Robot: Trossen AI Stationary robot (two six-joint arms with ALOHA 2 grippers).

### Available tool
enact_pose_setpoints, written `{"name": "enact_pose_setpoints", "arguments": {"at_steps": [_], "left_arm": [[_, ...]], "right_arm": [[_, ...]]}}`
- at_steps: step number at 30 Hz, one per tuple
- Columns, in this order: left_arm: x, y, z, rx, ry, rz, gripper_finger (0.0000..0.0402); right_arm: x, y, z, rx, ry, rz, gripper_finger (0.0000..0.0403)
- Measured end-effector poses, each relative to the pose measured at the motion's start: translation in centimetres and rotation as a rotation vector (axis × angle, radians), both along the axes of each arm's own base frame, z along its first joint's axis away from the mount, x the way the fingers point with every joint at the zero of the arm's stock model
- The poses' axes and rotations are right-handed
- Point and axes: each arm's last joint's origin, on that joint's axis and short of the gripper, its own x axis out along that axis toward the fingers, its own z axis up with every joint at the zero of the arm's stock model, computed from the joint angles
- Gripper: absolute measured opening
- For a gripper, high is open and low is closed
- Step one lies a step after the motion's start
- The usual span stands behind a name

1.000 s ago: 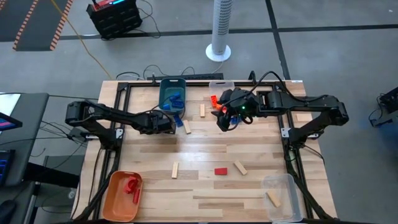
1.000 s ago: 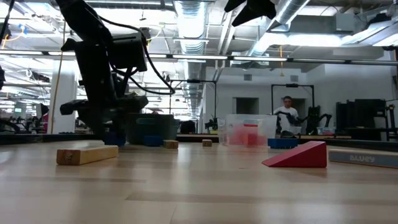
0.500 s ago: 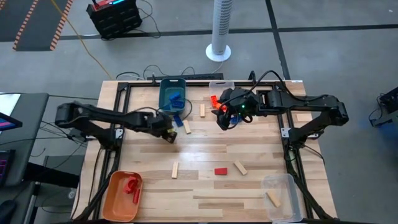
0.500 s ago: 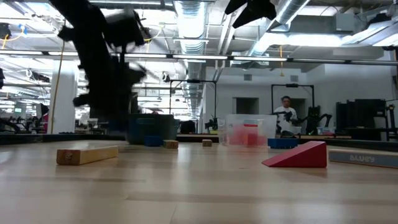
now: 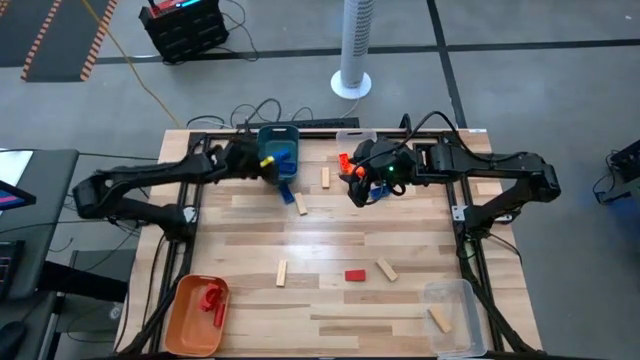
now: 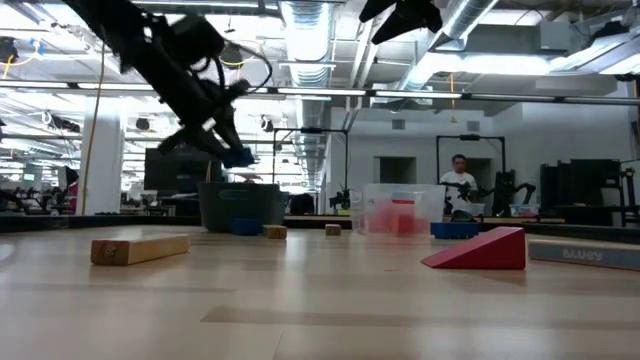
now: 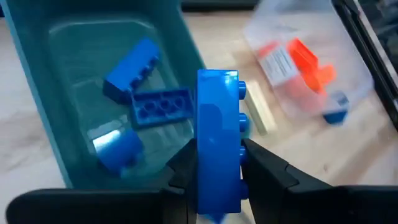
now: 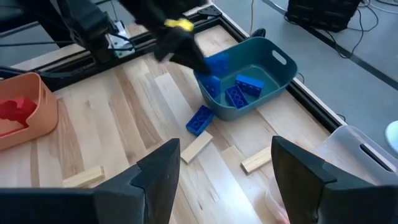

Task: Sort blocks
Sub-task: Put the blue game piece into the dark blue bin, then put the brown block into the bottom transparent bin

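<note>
A blue studded plastic brick (image 7: pixel 217 140) is pinched upright between the jaws of the left gripper (image 7: pixel 216 163), held above the teal plastic bin (image 5: pixel 277 150) at the tabletop's far edge (three more blue bricks (image 7: pixel 160 106) lie inside it). Another blue brick (image 8: pixel 200 119) lies on the wooden tabletop (image 5: pixel 330 235) just beside the bin. The right gripper (image 8: pixel 224 168) hovers near the far edge with its jaws spread wide and empty.

No text, label, brand, number or sign is legible anywhere on the table or in the room behind it, except the lettering on a grey piece on the table, which reads roughly "BLUEY".
</note>
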Motion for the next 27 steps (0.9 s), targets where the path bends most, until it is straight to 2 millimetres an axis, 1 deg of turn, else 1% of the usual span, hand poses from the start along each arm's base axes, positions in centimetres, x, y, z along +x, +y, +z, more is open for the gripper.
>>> {"name": "enact_pose_setpoints", "arguments": {"at_steps": [3,7,11,15,17,19,24,27], "left_arm": [[1.0,2.0,-0.3,-0.008,0.043,0.007,0.0092],[3.3,4.1,-0.3,-0.017,0.171,-0.025,0.0092],[5.6,5.9,-1.3,-0.043,0.291,-0.057,0.0092],[7.1,7.0,-2.6,-0.061,0.385,-0.096,0.0092],[7.4,7.1,-3.2,-0.072,0.415,-0.107,0.0094],[7.5,7.2,-3.3,-0.068,0.425,-0.119,0.0105],[7.2,7.0,-3.3,-0.054,0.475,-0.169,0.0165],[6.9,6.8,-2.4,-0.021,0.470,-0.197,0.0199]], "right_arm": [[0.0,0.0,0.1,0.004,-0.010,-0.002,0.0244],[0.0,0.0,0.0,0.032,-0.019,-0.022,0.0244],[0.0,0.0,0.0,0.060,-0.031,-0.041,0.0244],[0.0,0.2,0.0,0.075,-0.037,-0.048,0.0244],[0.1,0.4,0.0,0.077,-0.037,-0.043,0.0244],[0.1,0.5,0.0,0.082,-0.038,-0.041,0.0244],[0.0,0.6,0.0,0.089,-0.038,-0.044,0.0244],[0.0,0.6,0.0,0.089,-0.037,-0.045,0.0244]]}}
